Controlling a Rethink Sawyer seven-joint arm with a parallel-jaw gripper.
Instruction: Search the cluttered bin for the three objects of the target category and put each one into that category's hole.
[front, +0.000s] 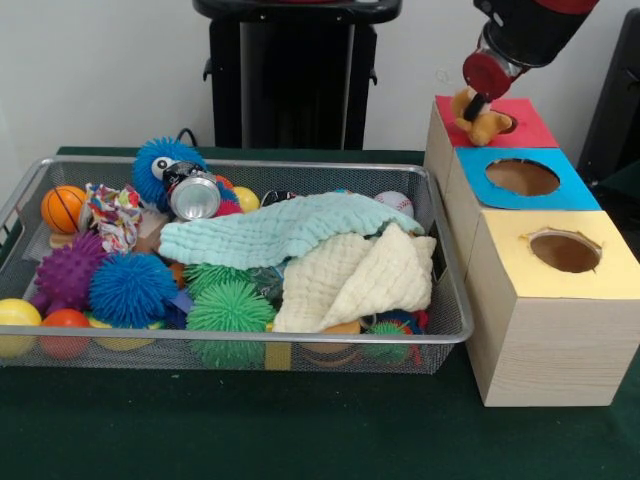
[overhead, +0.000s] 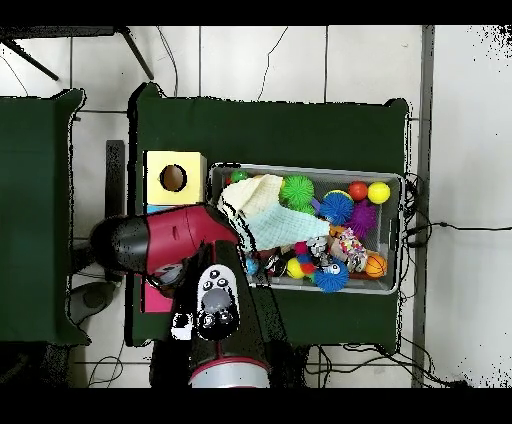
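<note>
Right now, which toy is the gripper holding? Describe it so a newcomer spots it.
Start at the row of three wooden boxes beside the wire tray. Over the red-topped box, farthest back, the gripper holds a small yellow-orange plush at the hole; every other toy lies in the tray.

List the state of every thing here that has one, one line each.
Gripper: over the red hole, shut on the yellow plush.
Yellow plush: held, at the red hole's rim.
Red hole: partly blocked by the plush.
Blue hole: open.
Yellow hole: open.
Bin: crowded.
Cloths: crumpled, overlapping, covering toys.
</note>
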